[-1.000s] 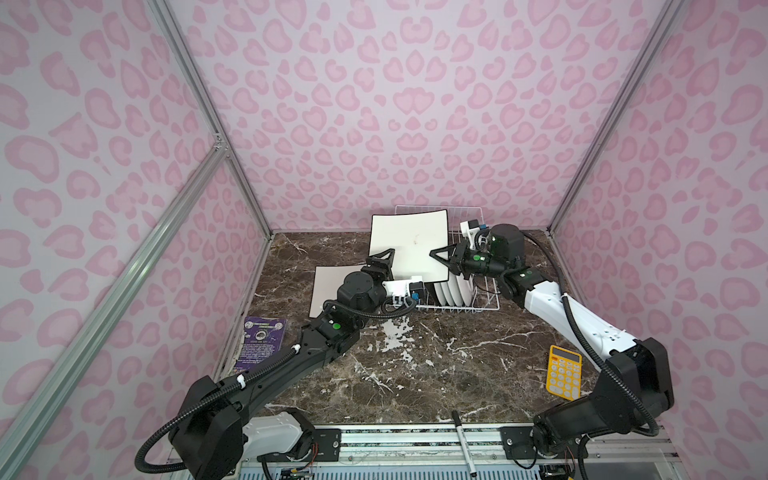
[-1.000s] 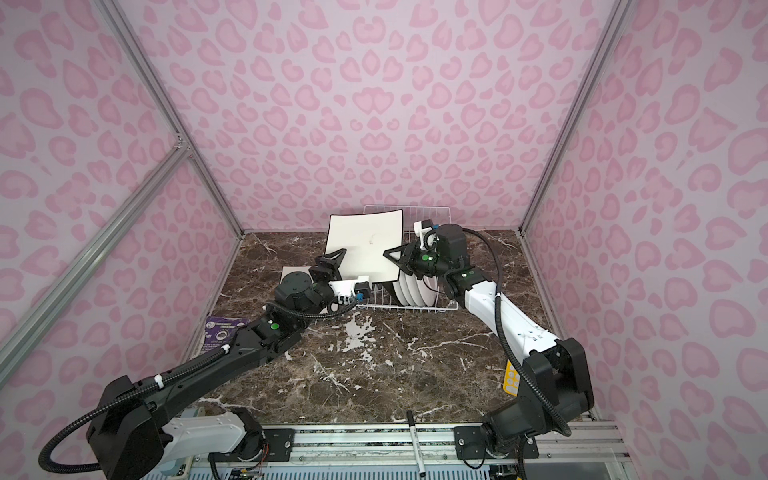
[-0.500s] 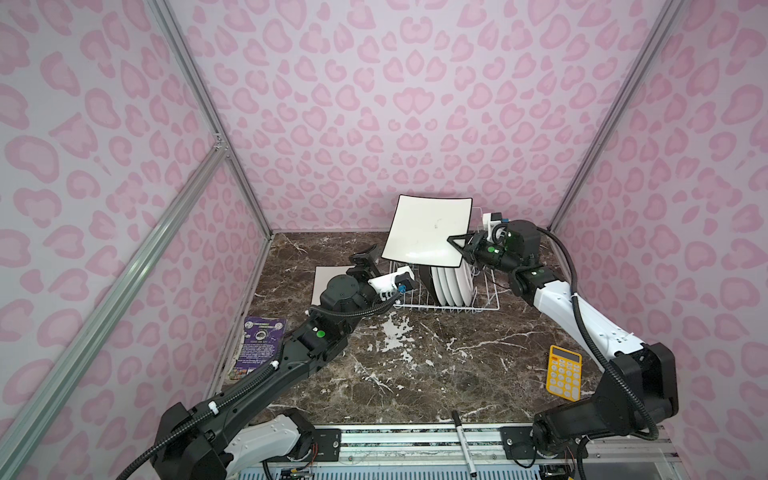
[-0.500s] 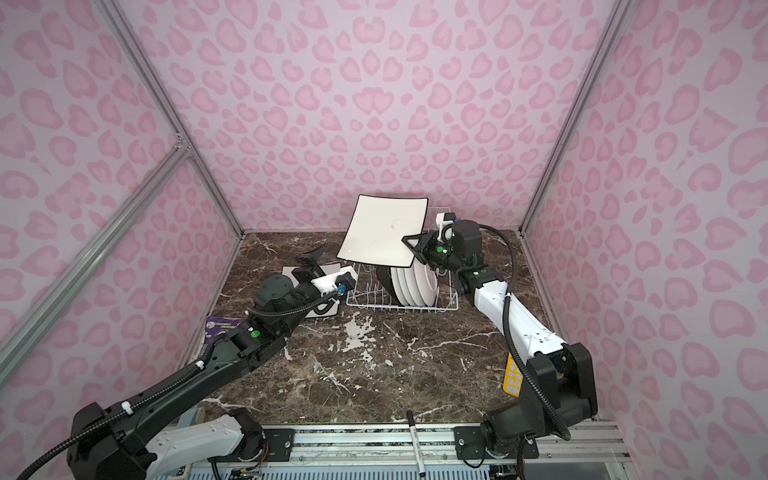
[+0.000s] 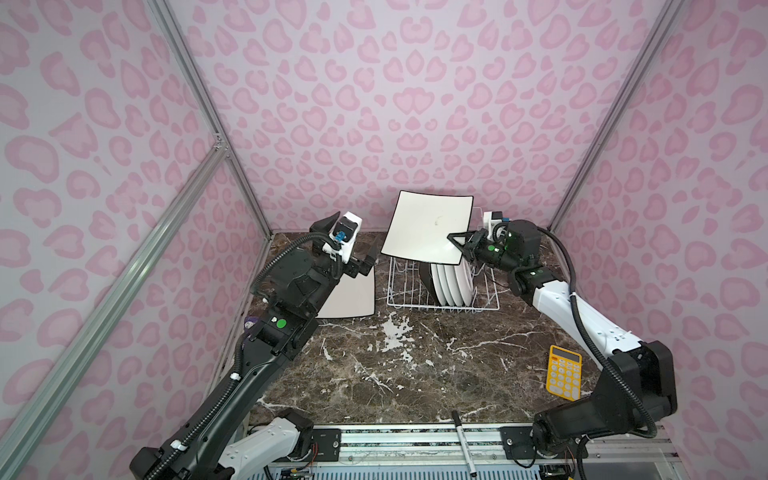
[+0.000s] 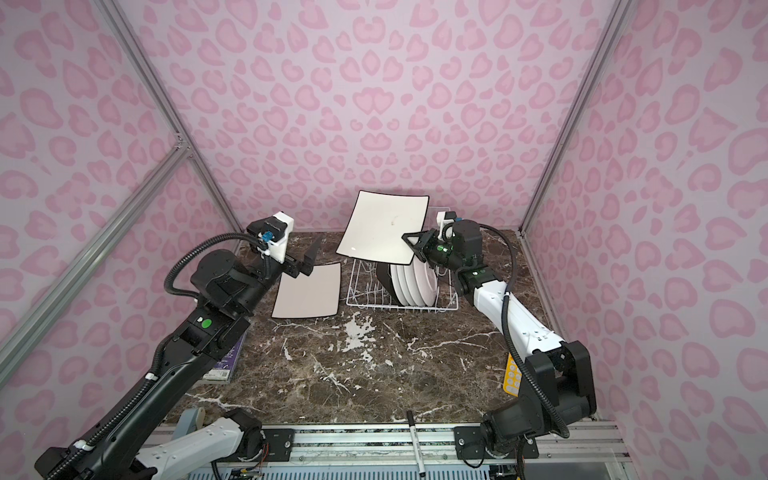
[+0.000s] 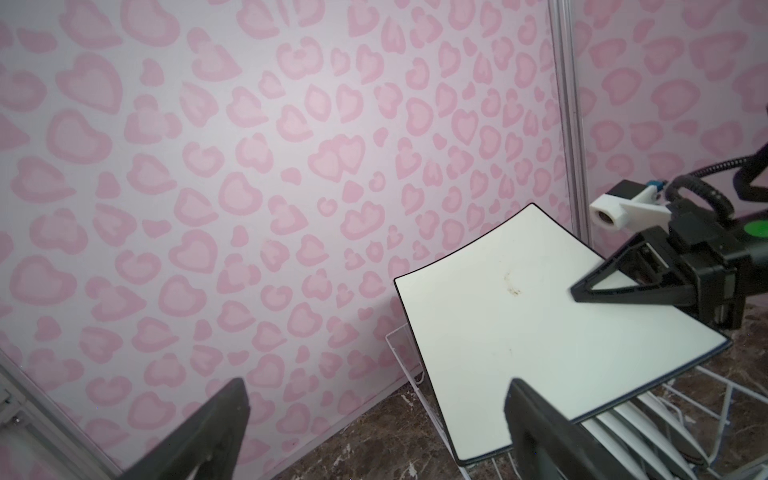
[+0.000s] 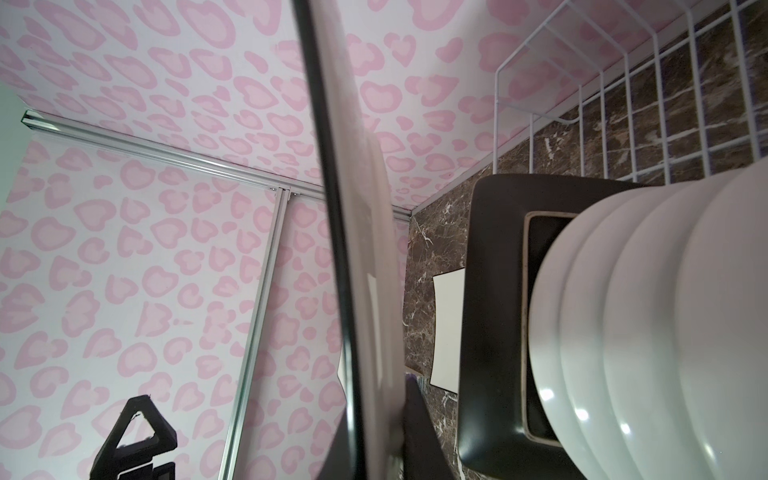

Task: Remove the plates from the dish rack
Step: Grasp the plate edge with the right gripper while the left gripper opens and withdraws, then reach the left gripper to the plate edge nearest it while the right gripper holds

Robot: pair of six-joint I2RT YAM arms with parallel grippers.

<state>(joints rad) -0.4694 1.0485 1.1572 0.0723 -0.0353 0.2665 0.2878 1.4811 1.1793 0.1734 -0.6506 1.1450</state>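
My right gripper (image 5: 454, 244) is shut on the corner of a square white plate (image 5: 428, 226) with a dark rim, held tilted in the air above the dish rack (image 5: 398, 293). The right wrist view shows this plate (image 8: 353, 249) edge-on between the jaws. Several round white plates (image 5: 453, 282) and a dark square plate (image 5: 426, 278) stand in the rack. Another square white plate (image 5: 353, 295) lies flat on the table left of the rack. My left gripper (image 5: 351, 243) is open and empty, raised above that flat plate and left of the held plate (image 7: 519, 328).
A yellow calculator (image 5: 563, 372) lies at the right by the right arm's base. A black marker (image 5: 465, 442) rests on the front rail. A purple booklet (image 6: 226, 361) lies under the left arm. Pink walls close in the back and both sides.
The right gripper has kept hold of the square white plate above the rack and turned it slightly. The left gripper has opened fully, drawn back left and risen.
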